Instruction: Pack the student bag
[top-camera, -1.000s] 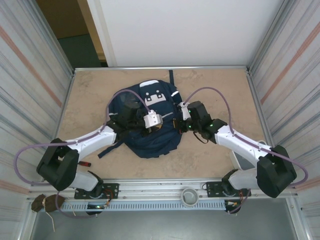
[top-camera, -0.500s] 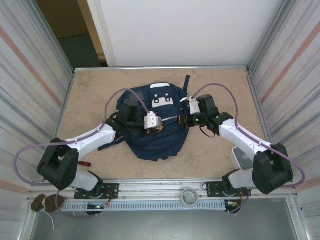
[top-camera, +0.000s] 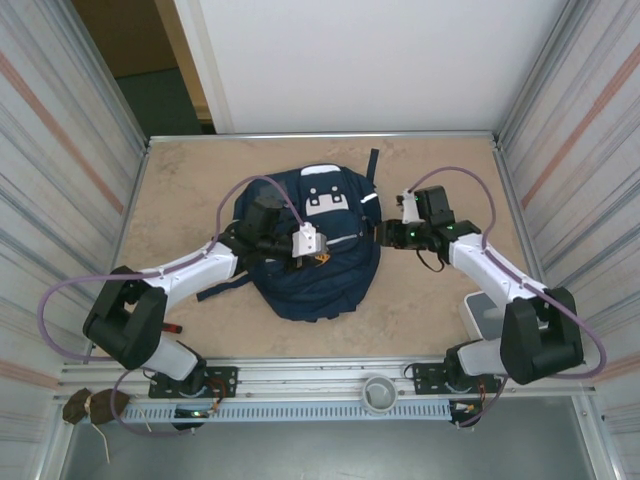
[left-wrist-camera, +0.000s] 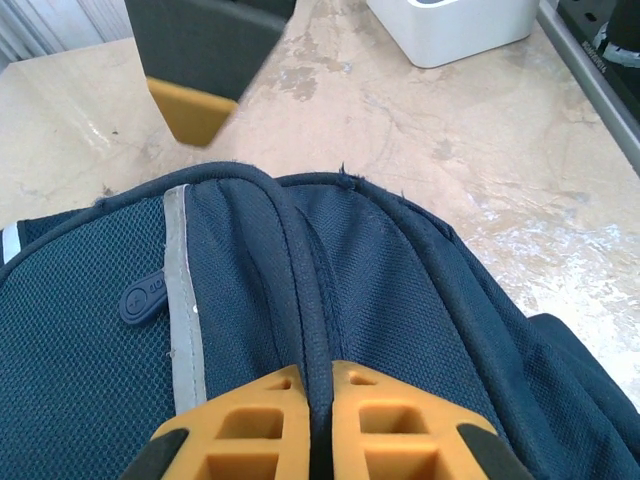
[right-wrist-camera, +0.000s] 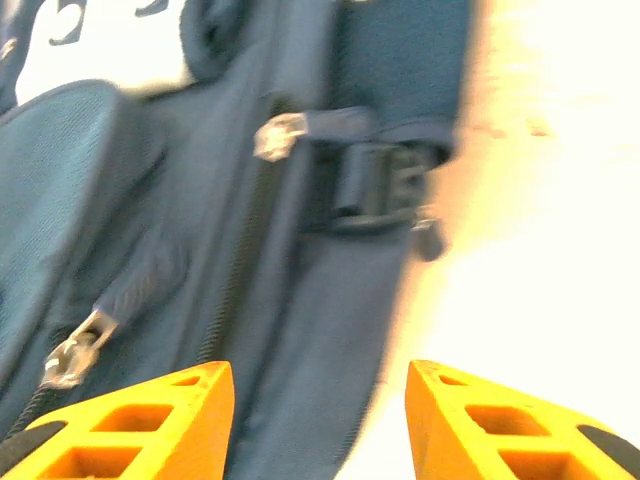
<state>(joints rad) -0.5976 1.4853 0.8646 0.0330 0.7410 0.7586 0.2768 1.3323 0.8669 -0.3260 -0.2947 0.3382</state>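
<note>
The left gripper (top-camera: 316, 254), seen from the top external camera, rests on the middle of the large navy-blue fabric student bag (top-camera: 325, 285), which lies flat at the centre of the mottled beige tabletop (top-camera: 180, 190), its white patch toward the far wall and dark straps trailing off its left side. The right gripper (top-camera: 385, 233) sits just beside the bag's right edge, and a small white rectangular plastic bin (top-camera: 476, 316) stands near the right arm's base. From the left wrist camera, the left gripper (left-wrist-camera: 320, 400) has its orange fingers (left-wrist-camera: 245, 430) pressed together on a raised piped seam of the student bag (left-wrist-camera: 420, 300), pinching the cloth ridge between them; a grey reflective strip (left-wrist-camera: 182, 290) runs alongside the seam, and the white bin (left-wrist-camera: 455, 25) stands on the tabletop (left-wrist-camera: 420, 130) beyond. From the blurred right wrist camera, the right gripper (right-wrist-camera: 320, 415) holds its orange fingers (right-wrist-camera: 140, 420) spread apart with nothing clamped between them, poised over the edge of the student bag (right-wrist-camera: 290, 300), where a metal zipper pull (right-wrist-camera: 70, 355) and a dark strap buckle (right-wrist-camera: 375, 185) show against the bright tabletop (right-wrist-camera: 560, 200).
</note>
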